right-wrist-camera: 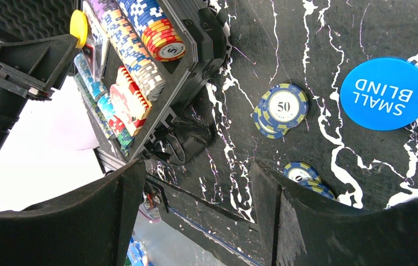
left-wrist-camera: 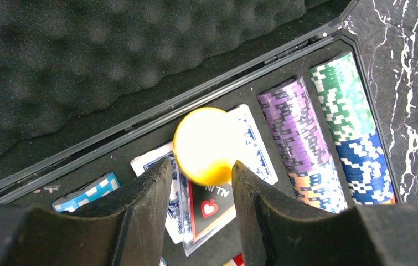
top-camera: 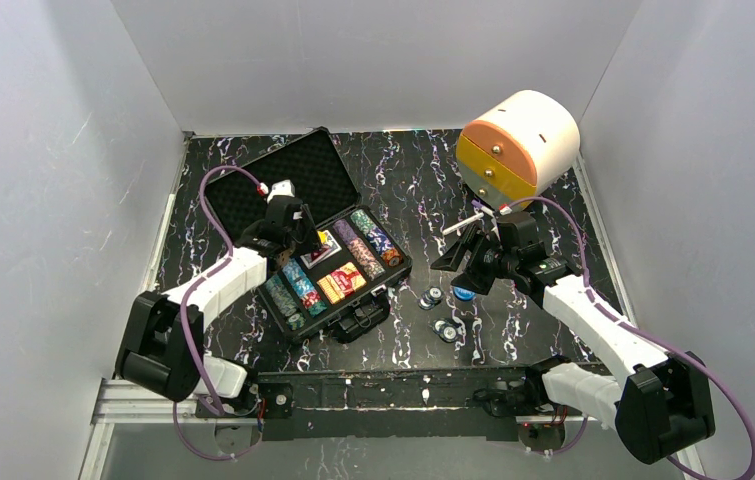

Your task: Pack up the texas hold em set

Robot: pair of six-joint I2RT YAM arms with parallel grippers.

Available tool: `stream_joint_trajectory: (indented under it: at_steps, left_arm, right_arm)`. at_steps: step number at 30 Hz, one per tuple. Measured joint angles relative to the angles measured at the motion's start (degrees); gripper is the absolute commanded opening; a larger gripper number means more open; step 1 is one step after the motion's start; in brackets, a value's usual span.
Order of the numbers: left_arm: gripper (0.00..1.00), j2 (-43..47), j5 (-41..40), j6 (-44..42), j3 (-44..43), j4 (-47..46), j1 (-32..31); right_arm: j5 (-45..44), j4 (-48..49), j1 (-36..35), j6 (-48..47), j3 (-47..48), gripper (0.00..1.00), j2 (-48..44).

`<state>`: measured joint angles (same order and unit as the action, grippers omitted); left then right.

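one yellow button [left-wrist-camera: 204,145] within half-open left tool [left-wrist-camera: 201,164]

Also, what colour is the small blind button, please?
The button is blue with white lettering; right wrist view.

Loose chips [top-camera: 442,327] lie right of the case [top-camera: 253,195].

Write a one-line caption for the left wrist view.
Left gripper over the open case, a yellow button at its tip above the card deck, beside the chip rows.
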<state>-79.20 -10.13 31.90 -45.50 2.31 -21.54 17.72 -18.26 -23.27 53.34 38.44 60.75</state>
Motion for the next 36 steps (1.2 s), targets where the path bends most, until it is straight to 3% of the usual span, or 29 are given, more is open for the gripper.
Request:
stream_joint_trajectory:
  at_steps: [12, 19, 26, 36]
  left_arm:
    - [0.37, 3.2, 0.9, 0.2, 0.3, 1.4, 0.0]
    - [0.66, 3.1, 0.9, -0.1, 0.0, 1.6, 0.0]
    - [0.73, -1.5, 0.8, -2.7, -7.4, 3.7, 0.0]
    - [0.79, -9.3, 0.2, -4.9, -16.9, 16.8, 0.0]
  right_arm:
    - [0.0, 0.0, 0.0, 0.0, 0.0, 0.77, 0.0]
    - [0.0, 0.0, 0.0, 0.0, 0.0, 0.77, 0.0]
    - [-0.1, 0.0, 0.0, 0.0, 0.0, 0.77, 0.0]
    - [-0.6, -0.1, 0.0, 0.0, -1.0, 0.77, 0.0]
